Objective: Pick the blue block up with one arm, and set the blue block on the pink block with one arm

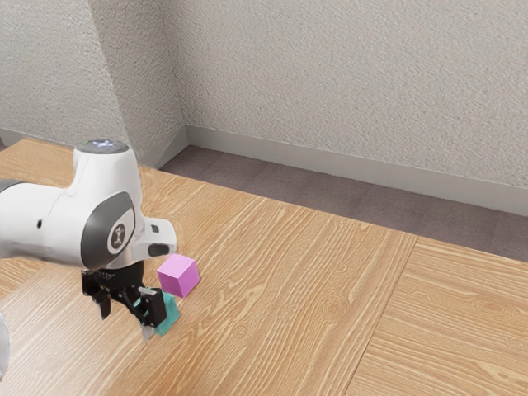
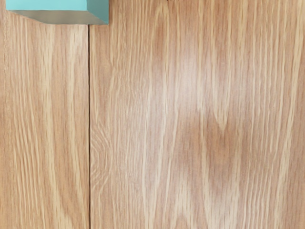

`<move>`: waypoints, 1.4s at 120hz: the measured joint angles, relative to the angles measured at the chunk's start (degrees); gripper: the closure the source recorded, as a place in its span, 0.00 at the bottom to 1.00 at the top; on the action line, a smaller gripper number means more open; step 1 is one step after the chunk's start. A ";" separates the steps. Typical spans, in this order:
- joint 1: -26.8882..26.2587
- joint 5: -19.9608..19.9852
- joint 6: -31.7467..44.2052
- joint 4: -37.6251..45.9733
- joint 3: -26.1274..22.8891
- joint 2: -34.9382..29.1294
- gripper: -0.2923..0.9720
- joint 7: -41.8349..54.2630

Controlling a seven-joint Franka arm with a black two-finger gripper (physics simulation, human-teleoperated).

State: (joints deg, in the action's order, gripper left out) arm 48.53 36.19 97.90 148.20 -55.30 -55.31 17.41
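The hand (image 1: 126,322) hangs low over the wooden surface (image 1: 313,297), fingers apart and empty as far as the side angle lets me judge. One finger is just beside the blue block (image 1: 171,314), which rests on the surface close against the near side of the pink block (image 1: 179,275). That crowding likely leaves only the blue block's free sides to grip, so the hand probably needs to shift toward the exterior view's right; bare board lies that way, with the far edge well apart.
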 joint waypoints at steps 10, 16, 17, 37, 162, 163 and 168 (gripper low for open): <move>5.28 1.61 2.64 0.72 -1.82 -0.80 0.23 0.53; 5.47 2.51 3.84 0.46 -2.17 -3.39 0.24 0.68; 5.51 2.83 4.03 0.72 -2.20 -3.84 0.24 0.72; 7.95 15.15 7.65 8.88 -2.52 -10.94 0.24 4.72; 35.30 35.00 14.32 -2.70 -25.76 -4.41 0.23 26.75; 35.37 34.94 14.28 -2.71 -25.76 -4.40 0.23 26.76; 35.92 34.71 14.09 -2.72 -25.82 -4.40 0.23 26.86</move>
State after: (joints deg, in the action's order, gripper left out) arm 84.45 70.90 111.99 145.48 -81.11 -59.71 44.27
